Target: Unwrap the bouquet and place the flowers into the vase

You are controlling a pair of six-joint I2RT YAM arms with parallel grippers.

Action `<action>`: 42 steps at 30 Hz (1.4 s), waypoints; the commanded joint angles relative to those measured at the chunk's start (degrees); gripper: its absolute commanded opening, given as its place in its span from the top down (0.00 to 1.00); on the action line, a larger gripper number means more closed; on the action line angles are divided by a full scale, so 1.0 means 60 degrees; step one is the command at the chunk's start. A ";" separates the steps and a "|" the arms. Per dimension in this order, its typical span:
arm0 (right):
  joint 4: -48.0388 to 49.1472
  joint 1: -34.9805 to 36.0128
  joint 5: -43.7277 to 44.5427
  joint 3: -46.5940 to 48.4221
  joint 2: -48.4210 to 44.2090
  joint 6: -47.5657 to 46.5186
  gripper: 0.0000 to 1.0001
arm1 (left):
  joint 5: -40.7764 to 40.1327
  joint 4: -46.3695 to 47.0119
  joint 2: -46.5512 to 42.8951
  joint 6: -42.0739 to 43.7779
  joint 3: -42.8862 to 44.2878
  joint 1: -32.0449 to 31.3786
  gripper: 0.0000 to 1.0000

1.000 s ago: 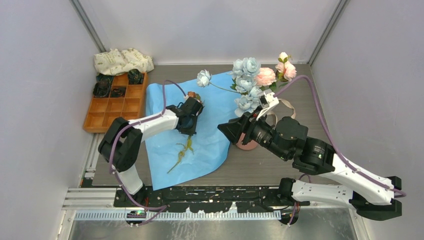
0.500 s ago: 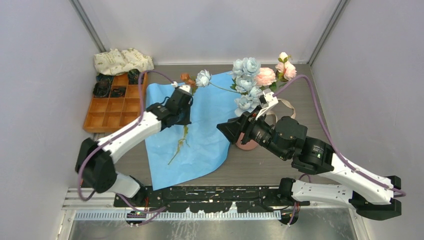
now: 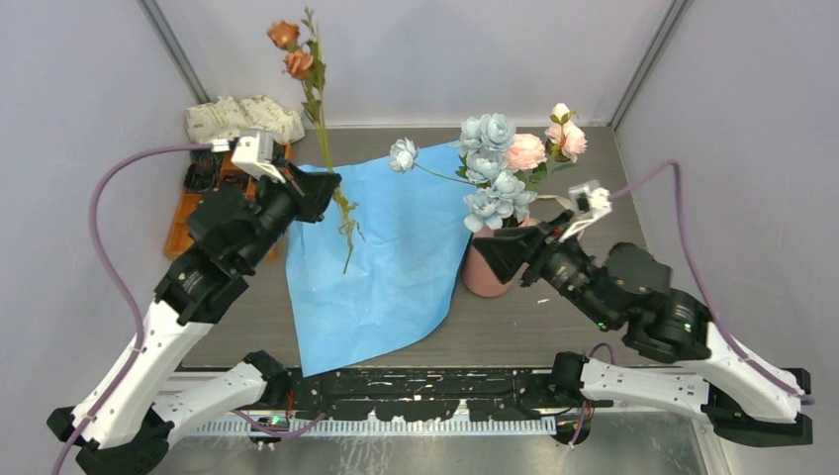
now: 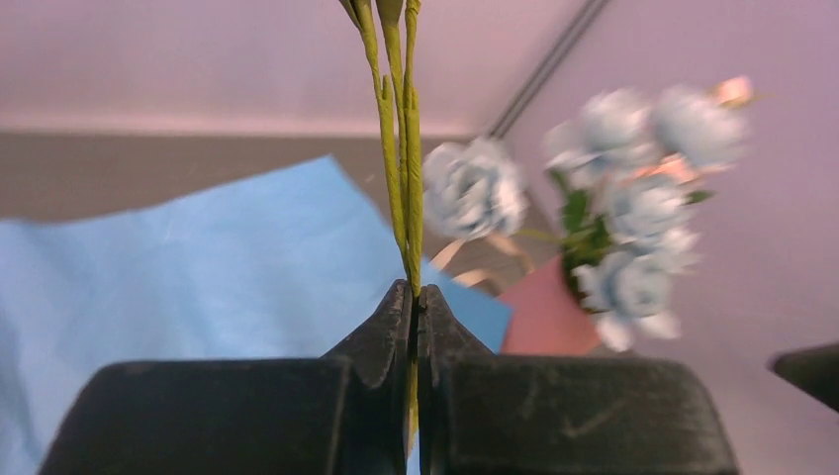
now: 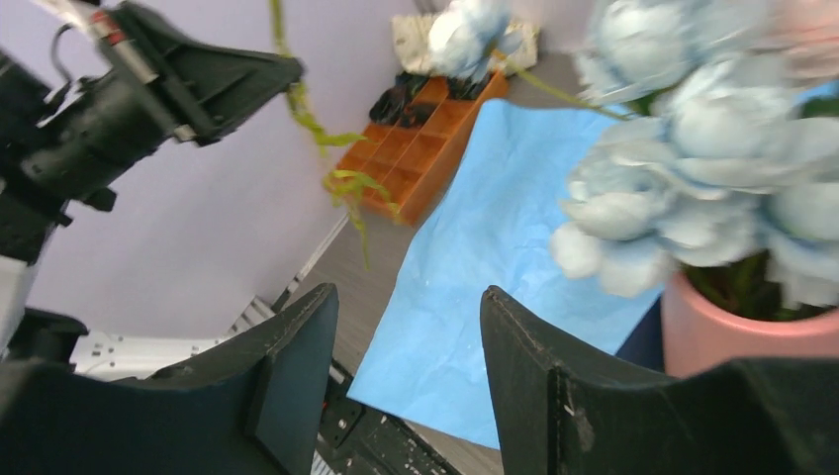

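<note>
Clamping tight on the flower stems (image 4: 408, 158), the left fingers (image 4: 381, 332) hold them aloft; the right fingers (image 5: 287, 381) gape empty near the vase (image 3: 480, 279).

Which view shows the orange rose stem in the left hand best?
Top external: the whole orange rose stem shows, blooms to tip. Left wrist shows only stalks pinched in the left hand. Right wrist shows its leafy lower end.

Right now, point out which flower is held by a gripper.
The orange-brown rose stem, pinched in the left gripper and held aloft; the blue and pink flowers sit in the vase.
</note>
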 commanded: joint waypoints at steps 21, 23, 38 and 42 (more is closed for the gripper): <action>-0.1975 0.0032 0.2899 0.0745 -0.2455 0.0079 0.39 | 0.7387 0.7858 0.4753 0.0389 0.4243 -0.2934 1.00; -0.2283 0.0013 0.3041 0.0885 -0.2693 0.0094 0.39 | 0.7418 0.8148 0.4995 0.0452 0.4157 -0.3194 1.00; -0.3759 -0.1845 0.2032 0.2066 -0.3323 -0.0185 0.38 | 0.7242 0.8649 0.7189 0.1310 0.5192 -0.3695 1.00; -0.3800 -0.2155 0.1907 0.2089 -0.3429 -0.0261 0.36 | 0.6867 0.7948 0.7487 0.2140 0.5464 -0.3697 1.00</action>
